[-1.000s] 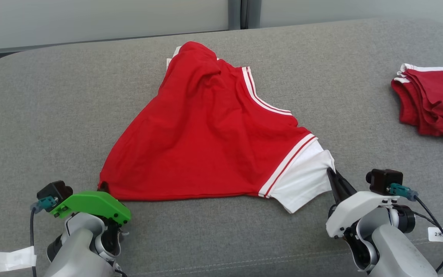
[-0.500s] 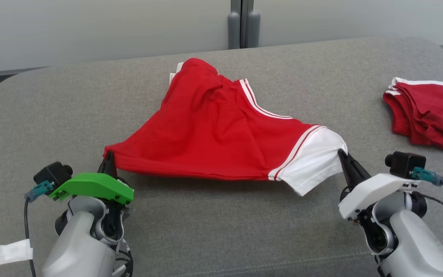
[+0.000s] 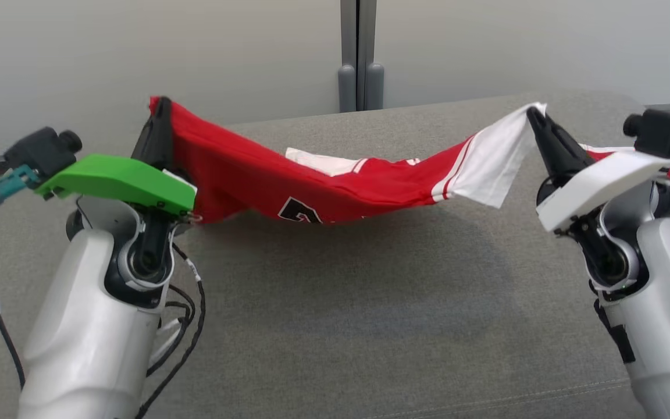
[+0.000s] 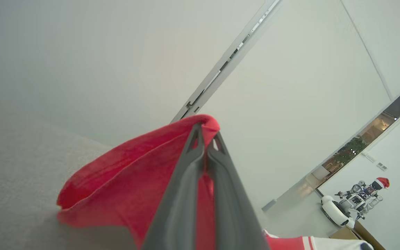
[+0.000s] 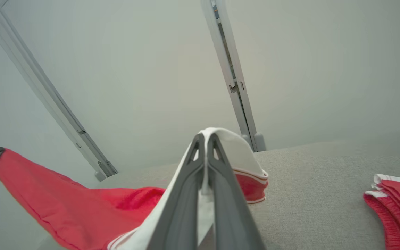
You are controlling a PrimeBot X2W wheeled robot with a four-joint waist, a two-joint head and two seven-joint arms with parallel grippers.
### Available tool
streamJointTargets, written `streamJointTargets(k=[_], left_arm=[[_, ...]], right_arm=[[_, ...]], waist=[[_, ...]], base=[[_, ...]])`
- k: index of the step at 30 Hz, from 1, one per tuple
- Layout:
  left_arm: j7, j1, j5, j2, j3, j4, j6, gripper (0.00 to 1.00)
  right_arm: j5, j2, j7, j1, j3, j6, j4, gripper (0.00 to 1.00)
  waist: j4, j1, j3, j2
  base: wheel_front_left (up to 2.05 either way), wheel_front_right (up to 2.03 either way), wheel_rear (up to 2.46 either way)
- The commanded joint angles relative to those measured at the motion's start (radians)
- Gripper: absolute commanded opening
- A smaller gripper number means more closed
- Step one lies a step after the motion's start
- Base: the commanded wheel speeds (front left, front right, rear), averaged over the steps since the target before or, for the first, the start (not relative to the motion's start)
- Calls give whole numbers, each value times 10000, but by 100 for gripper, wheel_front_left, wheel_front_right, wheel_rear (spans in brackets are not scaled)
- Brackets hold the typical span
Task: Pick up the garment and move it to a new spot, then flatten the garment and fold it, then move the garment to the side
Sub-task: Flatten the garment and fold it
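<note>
The left gripper has a green cover, the right gripper a white cover; forearms pale grey, cables black.

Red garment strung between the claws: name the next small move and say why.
Probably lift both claws a little higher. The left claw is shut on the red corner, the right claw on the white sleeve, but the garment sags at its middle above the grey cushion.

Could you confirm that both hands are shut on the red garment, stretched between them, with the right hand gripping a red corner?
Not quite: the right hand grips the white sleeve of the garment, not a red corner, as the right wrist view shows. The rest stands: the left hand is shut on it too, and it stretches between them.
</note>
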Motion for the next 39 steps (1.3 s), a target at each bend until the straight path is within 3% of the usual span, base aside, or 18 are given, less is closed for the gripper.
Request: streamJointTargets(k=[1,8,16,23,27,32,39], left_arm=[[247,-272,59,239,-5,-777,270,0],[984,-625,166,756,162,-3274,1116,0],[1497,-859,146,1195,479,-5125,1806,0],[2089,-1271,-16,1387,568,-5459,2290,0],[2527,-1815,111,1481,310,-4618,2459,0],[2988,-3309,463,1433,-89,-2994,2566,0],[2201,-6425,914,1072,199,-412,2254,0]], right_arm=[[46,-120,298,-380,-31,-2,-367,0],[-21,-324,1296,-1171,-216,-2,-1644,0],[-130,-437,2178,-1597,-822,-2,-3264,0],[-547,-246,2949,-2197,-1265,-2,-3999,0],[-845,-20,3141,-2906,-1199,-2,-3327,0],[-1291,437,2965,-4664,-1297,-2,-1524,0],[-2699,933,1308,-8269,-1318,-2,1528,0]], waist=[[-109,0,-157,0],[-314,0,-409,0],[-493,0,-518,0],[-666,0,-272,0],[-774,0,124,0],[-913,0,1153,0],[-1213,0,3079,0]], base=[[0,0,0],[0,0,0],[0,0,0],[0,0,0],[0,0,0],[0,0,0],[0,0,0]])
